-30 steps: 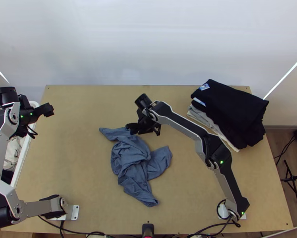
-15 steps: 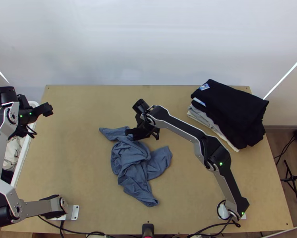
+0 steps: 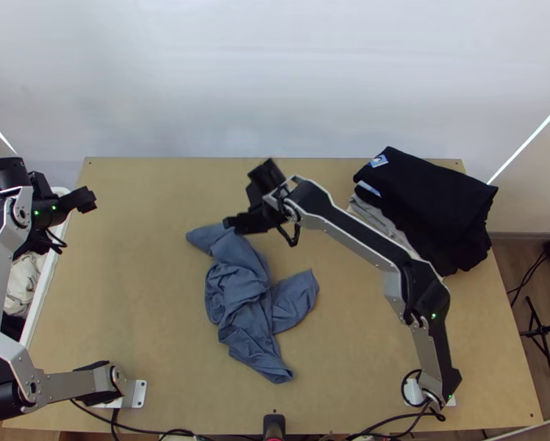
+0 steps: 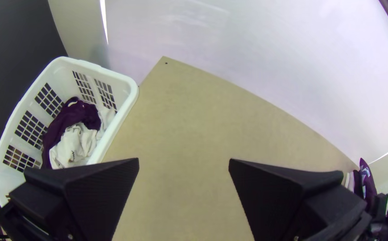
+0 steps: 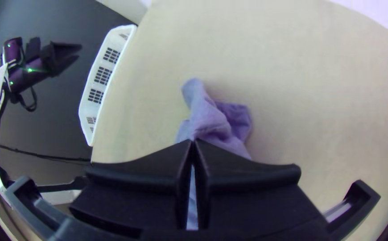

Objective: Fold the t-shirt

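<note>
Right hand [image 3: 233, 224] grasps the bunched blue t-shirt [image 3: 234, 294].
The t-shirt lies near the surface's [image 3: 143, 323] middle, pinched towards its twelve o'clock; the left hand [image 3: 91, 201] is released at the surface's ten o'clock.

Pale wall [image 3: 275, 81] beyond table [image 3: 143, 294]; brown floor [image 3: 509, 251], seemingly wood

T-shirt [image 3: 240, 290] plain blue; basket [image 4: 62, 73] white; table [image 3: 143, 294] tan; top garment [image 3: 429, 191] black.

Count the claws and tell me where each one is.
2. The left claw hangs open by the white basket; the right claw is shut on the bunched blue t-shirt, near its far end.
</note>
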### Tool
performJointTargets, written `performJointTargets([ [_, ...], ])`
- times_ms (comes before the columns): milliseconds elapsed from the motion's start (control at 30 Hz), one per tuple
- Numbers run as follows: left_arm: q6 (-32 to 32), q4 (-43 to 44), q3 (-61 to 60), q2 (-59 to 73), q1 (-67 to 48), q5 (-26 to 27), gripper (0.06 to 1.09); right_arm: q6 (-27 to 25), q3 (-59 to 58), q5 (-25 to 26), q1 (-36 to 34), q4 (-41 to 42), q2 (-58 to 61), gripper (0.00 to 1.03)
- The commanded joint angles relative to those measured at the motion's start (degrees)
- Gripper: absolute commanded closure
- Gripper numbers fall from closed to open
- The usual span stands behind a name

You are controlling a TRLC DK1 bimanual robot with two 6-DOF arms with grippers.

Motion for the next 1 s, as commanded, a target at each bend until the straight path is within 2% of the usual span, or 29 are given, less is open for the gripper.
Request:
performJointTargets([
  [0, -0.1, -0.3, 0.7, -0.1, 0.0, 0.0, 0.11, -0.4, 9.9, 5.8, -1.6, 4.5, -1.1, 1.0],
  [133, -1.5, -0.1, -0.3, -0.1, -1.6, 0.1, 0.11, 0.4, 19.2, 7.9, -3.5, 9.2, -0.5, 1.0],
  [233, -1.4, 0.3, -2.7, -0.2, -4.2, 1.4, 0.11, 0.6, 19.2, 8.0, -4.2, 11.6, -5.0, 1.0],
  [400, -1.5, 6.5, -8.2, -3.7, -9.1, 7.7, 0.11, 0.5, 14.0, 8.0, -6.2, 11.4, -15.1, 1.0],
  [633, -6.4, 13.9, -9.3, -2.6, -19.1, 9.0, 0.11, -1.9, 12.3, 7.9, -9.0, 11.0, -25.5, 1.0],
  [767, -8.1, 18.3, -9.9, -0.8, -22.8, 9.1, 0.11, -4.0, 13.5, 7.9, -5.4, 11.0, -28.7, 1.0],
  [967, -8.5, 20.9, -11.3, 0.7, -25.5, 9.1, 0.11, -6.5, 12.8, 7.8, 8.4, 5.0, -30.8, 1.0],
])
